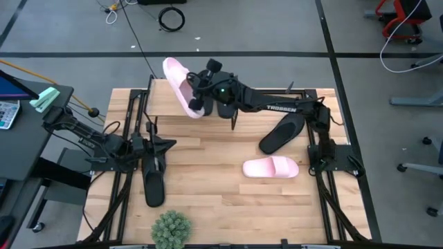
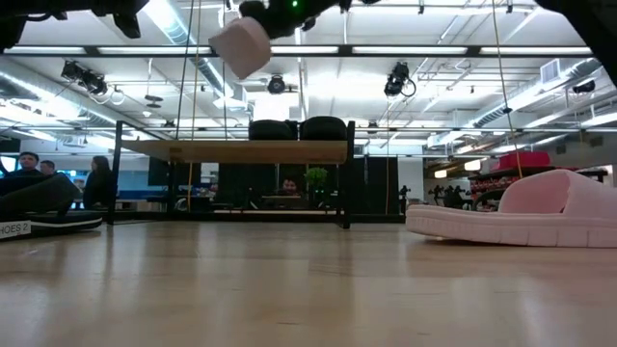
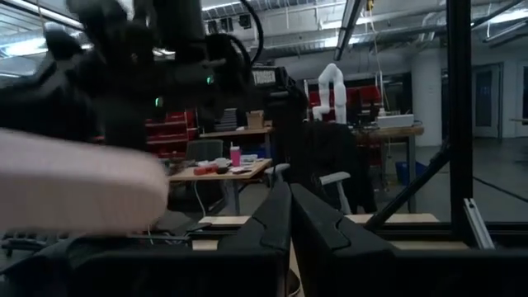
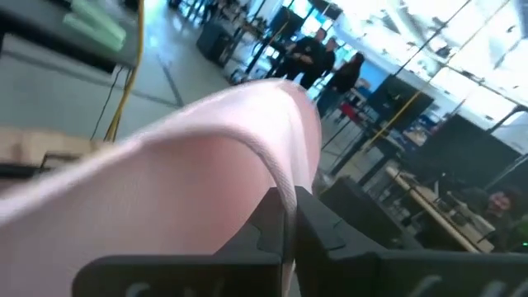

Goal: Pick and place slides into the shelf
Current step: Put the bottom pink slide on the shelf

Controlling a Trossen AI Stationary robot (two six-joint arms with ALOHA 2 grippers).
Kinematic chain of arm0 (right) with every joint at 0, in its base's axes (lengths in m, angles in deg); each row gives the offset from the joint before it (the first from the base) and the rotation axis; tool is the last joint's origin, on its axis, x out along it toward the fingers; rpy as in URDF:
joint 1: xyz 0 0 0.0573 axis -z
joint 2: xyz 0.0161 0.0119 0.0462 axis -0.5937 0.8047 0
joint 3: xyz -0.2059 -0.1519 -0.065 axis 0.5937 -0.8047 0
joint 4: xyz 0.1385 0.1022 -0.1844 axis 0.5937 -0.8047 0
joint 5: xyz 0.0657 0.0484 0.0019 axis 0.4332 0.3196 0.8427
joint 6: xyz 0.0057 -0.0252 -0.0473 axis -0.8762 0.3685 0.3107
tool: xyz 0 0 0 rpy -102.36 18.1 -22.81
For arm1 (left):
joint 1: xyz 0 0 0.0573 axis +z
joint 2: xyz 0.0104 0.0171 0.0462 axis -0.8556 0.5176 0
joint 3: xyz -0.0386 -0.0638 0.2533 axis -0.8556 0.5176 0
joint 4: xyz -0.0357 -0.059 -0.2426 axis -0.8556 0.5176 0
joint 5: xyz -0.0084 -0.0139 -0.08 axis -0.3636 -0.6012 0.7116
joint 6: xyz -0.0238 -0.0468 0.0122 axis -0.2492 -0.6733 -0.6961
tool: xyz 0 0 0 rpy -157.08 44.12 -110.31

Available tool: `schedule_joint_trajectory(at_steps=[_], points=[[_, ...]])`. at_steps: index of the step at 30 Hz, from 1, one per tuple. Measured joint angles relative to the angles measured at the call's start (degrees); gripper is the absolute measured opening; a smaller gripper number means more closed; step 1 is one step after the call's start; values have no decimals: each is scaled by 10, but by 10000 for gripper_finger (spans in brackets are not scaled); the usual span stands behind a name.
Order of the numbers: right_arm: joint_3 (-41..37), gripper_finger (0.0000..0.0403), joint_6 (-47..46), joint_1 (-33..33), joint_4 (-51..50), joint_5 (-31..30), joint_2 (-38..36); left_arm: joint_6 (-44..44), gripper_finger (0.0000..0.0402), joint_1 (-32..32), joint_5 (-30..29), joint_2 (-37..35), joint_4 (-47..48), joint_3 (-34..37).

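The right gripper [image 1: 196,99] pinches a pale pink wide-strap slide [image 1: 181,86] aloft over the far-left end of the low wooden-topped shelf [image 1: 166,107], long axis slanting across it. The left gripper [image 1: 166,144], pressed together, waits nearer the table's left edge.

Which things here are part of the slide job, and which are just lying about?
Job:
- pink slide held by right gripper
- pink slide on table
- black slide, right side
- black slide near left gripper
- two black slides on shelf
- shelf

Lying about:
- potted plant
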Motion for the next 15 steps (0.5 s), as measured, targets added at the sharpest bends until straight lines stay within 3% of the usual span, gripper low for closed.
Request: schedule_joint_trajectory(at_steps=[5,15], points=[[26,9,15,-5,24,2,47,1,10,0,-6,-4,-18,0],[130,10,6,12,-40,-16,131,6,21,-3,-27,-19,-16,0]])
